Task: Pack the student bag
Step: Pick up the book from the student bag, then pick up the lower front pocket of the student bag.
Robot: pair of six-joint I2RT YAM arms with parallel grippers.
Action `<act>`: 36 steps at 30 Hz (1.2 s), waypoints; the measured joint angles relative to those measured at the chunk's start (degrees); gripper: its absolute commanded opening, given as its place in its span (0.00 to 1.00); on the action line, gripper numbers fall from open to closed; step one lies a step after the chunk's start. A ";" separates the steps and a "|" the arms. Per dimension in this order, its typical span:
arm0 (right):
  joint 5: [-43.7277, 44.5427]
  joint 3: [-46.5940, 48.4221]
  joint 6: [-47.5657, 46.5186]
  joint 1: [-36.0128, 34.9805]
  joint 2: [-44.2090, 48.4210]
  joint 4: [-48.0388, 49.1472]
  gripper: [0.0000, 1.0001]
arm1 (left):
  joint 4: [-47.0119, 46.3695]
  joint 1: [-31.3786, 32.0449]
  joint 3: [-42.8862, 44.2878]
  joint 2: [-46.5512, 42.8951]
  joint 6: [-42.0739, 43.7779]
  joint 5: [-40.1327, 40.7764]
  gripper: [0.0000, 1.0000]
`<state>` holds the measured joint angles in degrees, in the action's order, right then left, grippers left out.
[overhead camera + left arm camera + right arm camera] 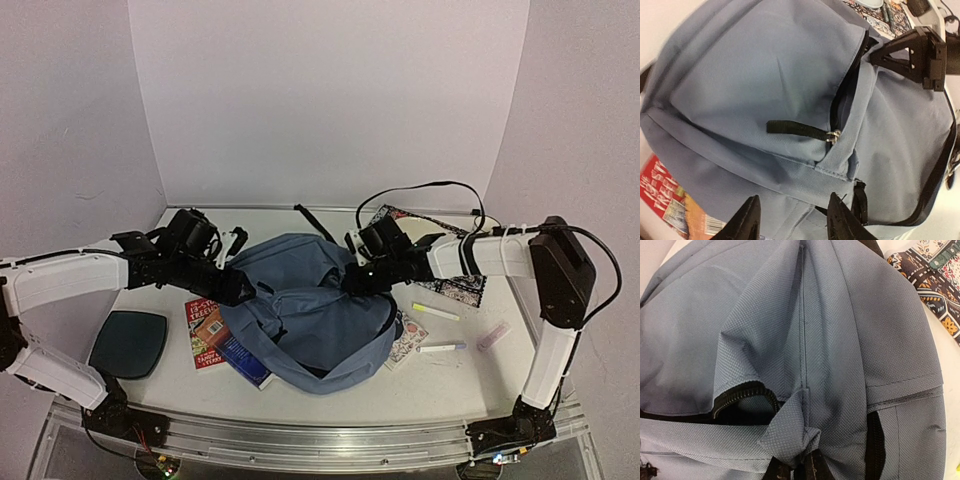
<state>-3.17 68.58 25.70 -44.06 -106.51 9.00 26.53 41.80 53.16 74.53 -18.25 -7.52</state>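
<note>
Blue student bag (840, 340) pinched by R claw (793, 466).

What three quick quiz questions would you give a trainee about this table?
1. True or false: the right tool is pinching a fold of the student bag.
2. The red book lies: A) wholly inside the bag; B) partly under the bag; C) on top of the bag.
3. Which tool has its fingers apart, gripping nothing?

Key: 1 true; 2 B; 3 the left tool.
</note>
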 measured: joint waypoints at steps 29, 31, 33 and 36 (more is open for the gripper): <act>-7.81 0.06 1.10 0.05 3.71 3.04 0.00 | -0.91 9.03 26.74 26.93 4.35 10.89 0.75; -8.02 0.10 1.31 0.05 3.71 3.13 0.00 | -1.27 9.04 26.76 27.77 3.72 12.95 0.75; -8.17 0.16 1.54 0.05 3.71 3.21 0.00 | -1.53 9.03 26.96 28.70 3.32 14.41 0.75; -8.37 0.40 1.80 0.05 3.71 3.27 0.00 | -2.11 9.14 27.73 30.48 3.18 15.41 0.75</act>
<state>-11.53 68.98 27.50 -44.01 -102.80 12.27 24.42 50.94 80.89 105.01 -15.07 7.89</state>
